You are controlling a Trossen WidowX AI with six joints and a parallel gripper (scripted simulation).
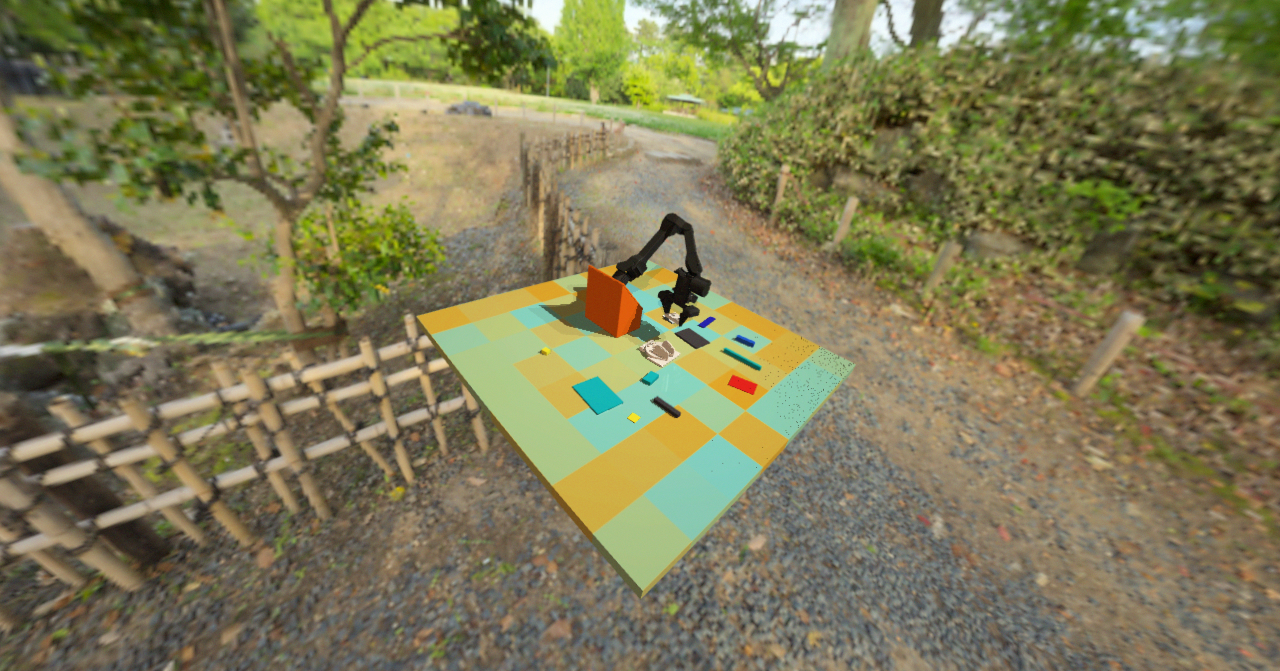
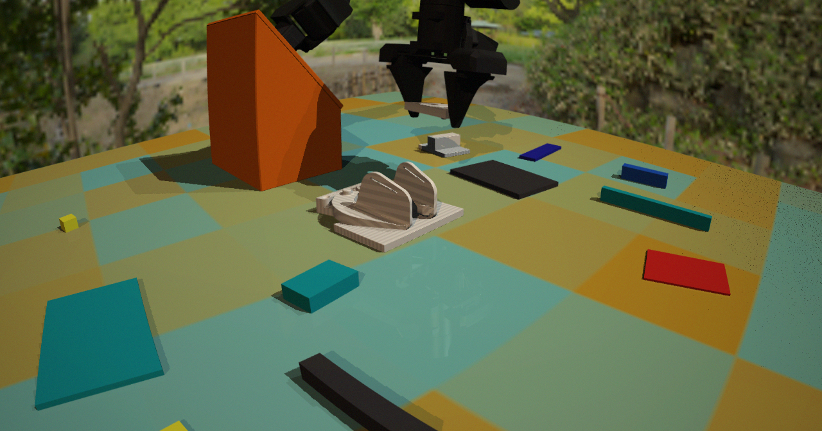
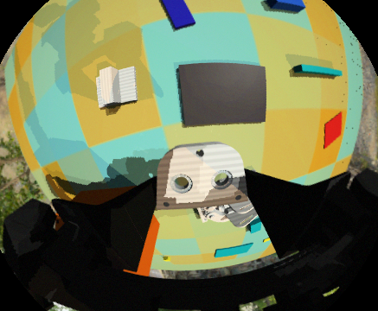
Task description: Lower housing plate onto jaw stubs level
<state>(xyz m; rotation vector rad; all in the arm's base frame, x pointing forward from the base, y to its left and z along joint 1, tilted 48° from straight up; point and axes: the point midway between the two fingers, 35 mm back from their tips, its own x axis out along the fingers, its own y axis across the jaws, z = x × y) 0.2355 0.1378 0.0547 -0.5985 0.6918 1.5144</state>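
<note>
My gripper [image 1: 675,319] [image 2: 435,119] [image 3: 200,177] is shut on the pale housing plate [image 2: 428,108] [image 3: 201,169], a flat piece with two round holes. It holds the plate in the air, above and behind the pale base board [image 2: 441,216]. Two upright, fin-like jaws [image 2: 376,201] [image 2: 416,189] stand on that board side by side. In the wrist view the jaws [image 3: 242,216] show beyond the plate, partly hidden by it. I cannot make out clearly how the stubs sit.
A pale stepped stand [image 2: 445,142] [image 3: 117,86] sits near the gripper. A tall orange block [image 1: 613,302] [image 2: 241,100] stands left. A black slab [image 2: 504,178] [image 3: 223,95] lies right of the jaws, a teal block [image 2: 320,284] in front. A red plate [image 2: 684,272] and teal bar [image 2: 655,209] lie farther right.
</note>
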